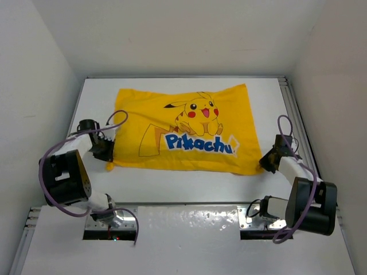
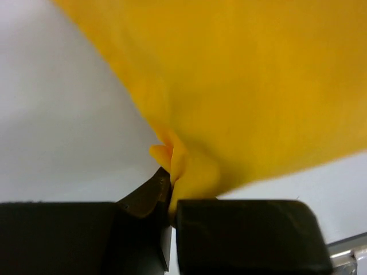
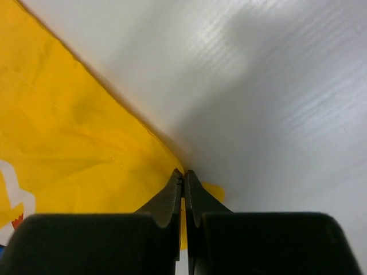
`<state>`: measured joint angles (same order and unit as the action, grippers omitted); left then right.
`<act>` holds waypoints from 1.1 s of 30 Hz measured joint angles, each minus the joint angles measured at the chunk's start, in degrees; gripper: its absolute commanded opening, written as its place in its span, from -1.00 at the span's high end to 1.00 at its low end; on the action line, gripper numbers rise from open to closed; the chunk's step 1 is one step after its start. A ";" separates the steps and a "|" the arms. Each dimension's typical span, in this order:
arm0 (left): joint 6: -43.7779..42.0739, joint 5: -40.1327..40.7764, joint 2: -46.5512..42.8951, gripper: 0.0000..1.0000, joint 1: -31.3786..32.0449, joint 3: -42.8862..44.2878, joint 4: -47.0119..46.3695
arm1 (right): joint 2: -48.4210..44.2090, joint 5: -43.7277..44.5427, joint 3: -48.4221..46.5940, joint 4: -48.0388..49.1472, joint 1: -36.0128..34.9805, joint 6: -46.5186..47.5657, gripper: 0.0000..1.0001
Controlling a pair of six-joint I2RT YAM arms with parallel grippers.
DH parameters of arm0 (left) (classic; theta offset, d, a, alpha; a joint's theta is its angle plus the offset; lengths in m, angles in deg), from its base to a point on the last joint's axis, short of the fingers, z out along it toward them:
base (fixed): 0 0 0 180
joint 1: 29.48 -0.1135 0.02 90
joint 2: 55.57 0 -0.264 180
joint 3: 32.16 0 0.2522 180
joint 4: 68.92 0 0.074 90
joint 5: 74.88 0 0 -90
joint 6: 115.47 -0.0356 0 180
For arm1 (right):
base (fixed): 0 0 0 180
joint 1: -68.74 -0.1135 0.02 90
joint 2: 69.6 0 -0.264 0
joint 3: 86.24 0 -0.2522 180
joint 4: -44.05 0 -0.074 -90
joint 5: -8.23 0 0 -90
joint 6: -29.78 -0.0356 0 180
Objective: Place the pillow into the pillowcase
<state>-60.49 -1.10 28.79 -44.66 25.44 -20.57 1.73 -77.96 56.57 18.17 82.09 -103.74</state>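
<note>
The yellow Pikachu pillowcase (image 1: 183, 129) lies spread across the middle of the table and looks puffed. The pillow is hidden; no cream fabric shows. My left gripper (image 1: 108, 150) is shut on the pillowcase's near left corner; in the left wrist view (image 2: 171, 195) yellow cloth (image 2: 241, 86) bunches between the fingers. My right gripper (image 1: 267, 158) is shut on the near right corner; in the right wrist view (image 3: 183, 180) the fingers pinch the yellow edge (image 3: 69, 137).
White table (image 1: 183, 186) with white walls at the back and both sides. A metal rail (image 1: 298, 120) runs along the right edge. The arm bases (image 1: 109, 220) stand on the near ledge.
</note>
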 measured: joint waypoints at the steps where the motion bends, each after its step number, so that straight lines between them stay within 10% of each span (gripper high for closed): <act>1: -1.01 -0.26 -0.48 1.00 -1.38 0.33 1.01 | -0.96 -0.04 0.17 -1.22 0.04 0.11 1.00; 11: -17.35 6.58 -9.25 1.00 -14.38 6.27 20.59 | -17.49 -4.42 0.33 -13.25 0.13 1.05 1.00; 14: -19.10 8.76 -8.98 0.58 -13.35 2.99 22.10 | -19.04 -4.24 1.05 -13.79 0.35 1.07 0.94; 19: -20.15 12.90 -8.13 0.47 -13.46 0.02 21.97 | -17.75 -3.37 2.03 -15.80 1.11 1.46 -0.40; 22: -20.70 16.41 -8.11 -0.05 -15.23 0.09 19.96 | -18.95 -2.14 1.97 -17.09 1.20 1.44 -0.98; 26: -21.18 20.92 -7.10 -0.47 -18.03 2.67 19.43 | -21.77 -0.35 -0.59 -19.65 1.40 2.03 -0.98; 33: -18.45 19.82 -6.51 -0.54 -20.76 16.15 19.17 | -19.54 -0.74 -15.82 -22.05 1.90 7.43 -0.98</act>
<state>-78.94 18.72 22.27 -65.43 41.59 -1.40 -17.81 -78.70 40.75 -3.88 83.99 -96.31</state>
